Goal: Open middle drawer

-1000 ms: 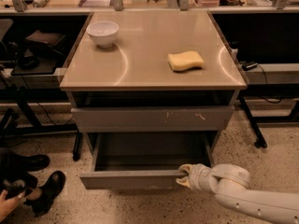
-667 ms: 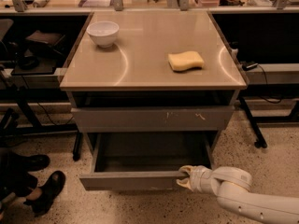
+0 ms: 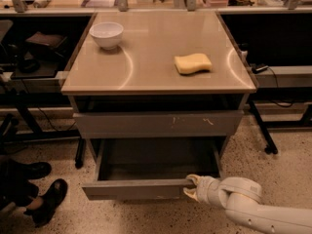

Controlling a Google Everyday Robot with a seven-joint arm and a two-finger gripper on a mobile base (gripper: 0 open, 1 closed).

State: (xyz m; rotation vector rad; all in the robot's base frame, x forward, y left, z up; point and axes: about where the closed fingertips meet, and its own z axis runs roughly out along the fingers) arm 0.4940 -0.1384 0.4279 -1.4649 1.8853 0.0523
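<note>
The middle drawer (image 3: 141,189) is pulled out of the grey cabinet, and its shallow grey tray (image 3: 156,162) shows empty inside. Its plain flat front faces me low in the view. My gripper (image 3: 191,187) is at the right end of that front, shut on its top edge. The white arm (image 3: 258,211) reaches in from the lower right. Above the open drawer, the larger grey front with pale scratch marks (image 3: 158,124) is closed.
On the tan cabinet top (image 3: 146,67) stand a white bowl (image 3: 107,34) at the back left and a yellow sponge (image 3: 193,63) to the right. A person's dark shoes (image 3: 41,201) are on the speckled floor at the lower left. Black desks flank the cabinet.
The gripper stays on the drawer front and the drawer has hardly moved. The shoes at the lower left have stayed in place, and the hand seen there is gone.
</note>
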